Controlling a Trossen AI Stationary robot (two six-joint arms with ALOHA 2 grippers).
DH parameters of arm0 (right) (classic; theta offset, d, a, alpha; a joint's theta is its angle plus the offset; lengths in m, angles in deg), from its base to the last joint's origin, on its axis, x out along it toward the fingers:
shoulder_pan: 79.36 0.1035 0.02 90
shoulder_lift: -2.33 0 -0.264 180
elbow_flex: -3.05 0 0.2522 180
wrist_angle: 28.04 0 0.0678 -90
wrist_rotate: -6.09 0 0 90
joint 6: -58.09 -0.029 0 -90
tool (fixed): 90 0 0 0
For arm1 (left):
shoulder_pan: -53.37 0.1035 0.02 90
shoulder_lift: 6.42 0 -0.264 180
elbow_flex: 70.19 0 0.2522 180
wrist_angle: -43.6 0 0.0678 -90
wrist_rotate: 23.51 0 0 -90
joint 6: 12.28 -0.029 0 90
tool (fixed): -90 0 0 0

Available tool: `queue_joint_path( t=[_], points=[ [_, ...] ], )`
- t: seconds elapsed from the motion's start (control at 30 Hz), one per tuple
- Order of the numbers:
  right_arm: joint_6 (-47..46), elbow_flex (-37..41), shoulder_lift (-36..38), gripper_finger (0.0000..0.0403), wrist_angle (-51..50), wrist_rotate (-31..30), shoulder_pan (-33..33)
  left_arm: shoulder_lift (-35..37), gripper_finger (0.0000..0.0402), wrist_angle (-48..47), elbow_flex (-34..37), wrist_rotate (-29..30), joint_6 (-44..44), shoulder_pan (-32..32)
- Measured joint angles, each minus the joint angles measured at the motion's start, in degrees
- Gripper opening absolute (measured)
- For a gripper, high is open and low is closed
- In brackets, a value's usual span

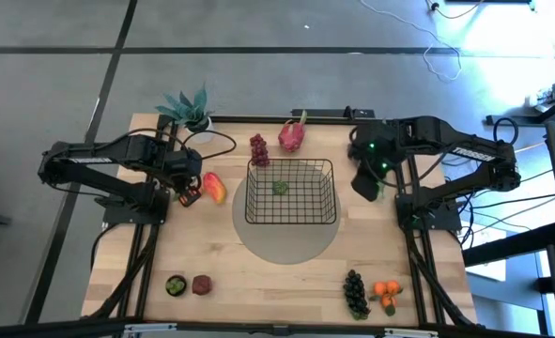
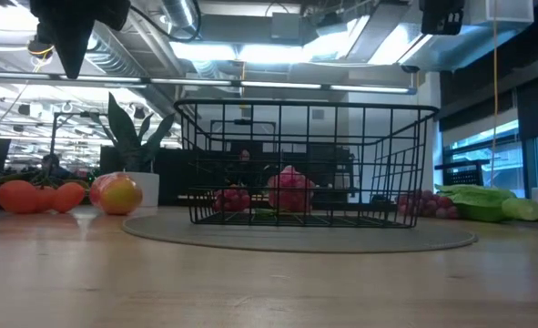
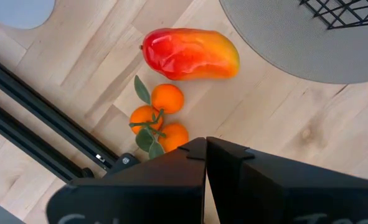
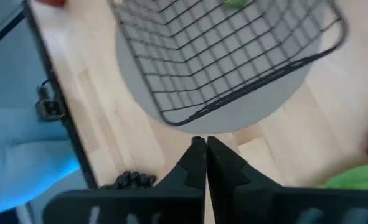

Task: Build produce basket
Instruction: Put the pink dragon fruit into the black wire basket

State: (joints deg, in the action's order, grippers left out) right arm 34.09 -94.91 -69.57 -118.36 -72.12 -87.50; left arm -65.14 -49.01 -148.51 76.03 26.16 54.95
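The basket point(image 1: 291, 192) sits mid-surface on a grey round mat point(image 1: 286, 239), one small green fruit point(image 1: 280, 187) inside it. Left of the basket, the left end effector point(image 1: 189, 191) hangs pinched closed over the oranges point(image 1: 214, 187). Right of the basket, the right end effector point(image 1: 363, 184) is also closed, empty.

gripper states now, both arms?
Left gripper: closed, empty, above the oranges.
Right gripper: closed, empty, beside the basket.
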Motion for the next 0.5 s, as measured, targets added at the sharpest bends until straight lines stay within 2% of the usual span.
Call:
queue_joint_path(
  t=[0.13,0.3,0.5],
  points=[
    [0.1,0.0,0.0,0.0028,0.89,-0.42,-0.88,0.0,0.0,0.0,0.0,0.0,0.04,0.0],
    [0.25,-0.01,0.0,0.0079,3.51,-1.48,-2.09,0.0,0.0,0.0,0.0,0.02,0.09,0.0],
    [-5.62,0.0,-0.19,0.0131,7.65,-11.41,-4.59,-0.17,0.0,0.02,0.04,0.04,0.21,-0.02]
  ],
)
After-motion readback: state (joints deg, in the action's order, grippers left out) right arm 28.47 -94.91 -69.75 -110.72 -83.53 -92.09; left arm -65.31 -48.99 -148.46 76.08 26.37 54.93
